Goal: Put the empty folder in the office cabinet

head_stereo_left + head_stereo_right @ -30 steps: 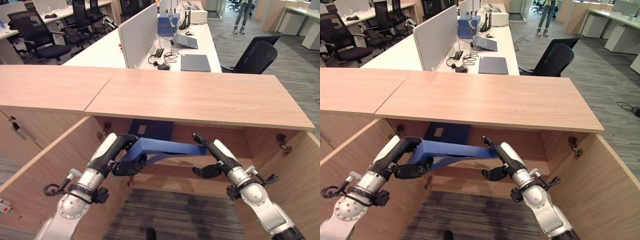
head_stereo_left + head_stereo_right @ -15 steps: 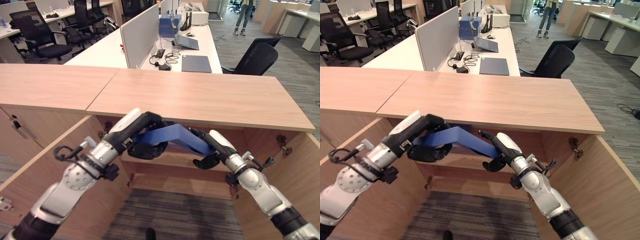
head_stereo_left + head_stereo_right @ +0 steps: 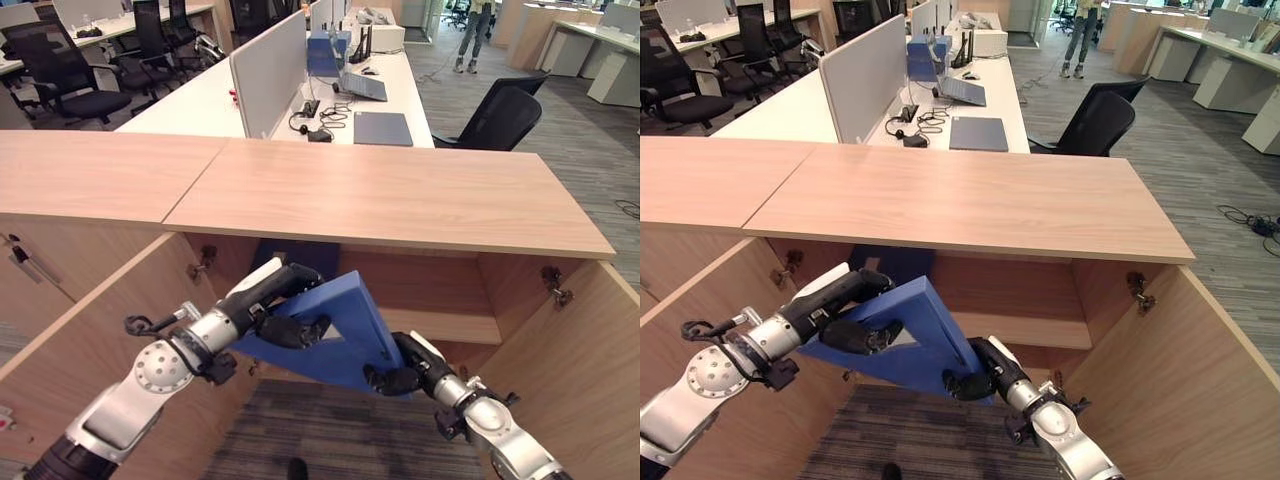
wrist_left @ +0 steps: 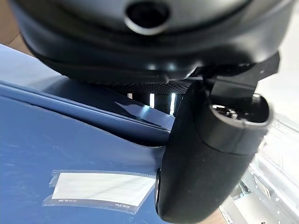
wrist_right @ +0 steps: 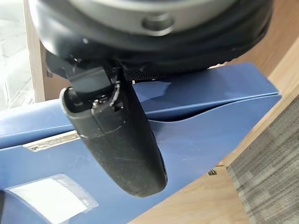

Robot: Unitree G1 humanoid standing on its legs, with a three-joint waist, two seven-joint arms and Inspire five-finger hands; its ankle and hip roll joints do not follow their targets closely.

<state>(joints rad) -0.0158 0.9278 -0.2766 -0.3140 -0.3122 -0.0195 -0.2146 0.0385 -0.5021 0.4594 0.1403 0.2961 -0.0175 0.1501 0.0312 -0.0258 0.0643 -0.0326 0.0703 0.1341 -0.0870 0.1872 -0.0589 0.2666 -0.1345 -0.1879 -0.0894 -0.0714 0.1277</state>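
1. Left eye view: blue file box [image 3: 335, 335] held tilted in the open front of the office cabinet [image 3: 400, 200], below the wooden top and in front of the inner shelf [image 3: 440, 322], not yet resting on it. Left hand [image 3: 290, 330] curled onto the near upper-left part of the box, thumb across its face. Right hand [image 3: 395, 378] clamped on the lower right corner, from beneath. Long axis slanting from upper left down to lower right; judged to need levelling and a push back toward the shelf. A second dark blue box [image 3: 300, 255] lying flat deeper in the cabinet, half hidden by the top.

2. Right eye view: same grip. Left hand [image 3: 855, 335] at the upper-left end, right hand [image 3: 968, 383] at the lowest corner of the file box [image 3: 915, 330]. Shelf beyond and slightly above the right hand. Far edge of the box hard to separate from the box behind it.

3. Left wrist view: thumb pressed on the blue face of the box [image 4: 70, 154], just beside a clear label pocket [image 4: 100, 189]. Fingers hidden behind the hand's bulk.

4. Right wrist view: thumb laid across the box's side [image 5: 196, 121], near its curved cut-out edge; cabinet wood and grey carpet [image 5: 266, 186] beyond. Fingers out of sight under the box.
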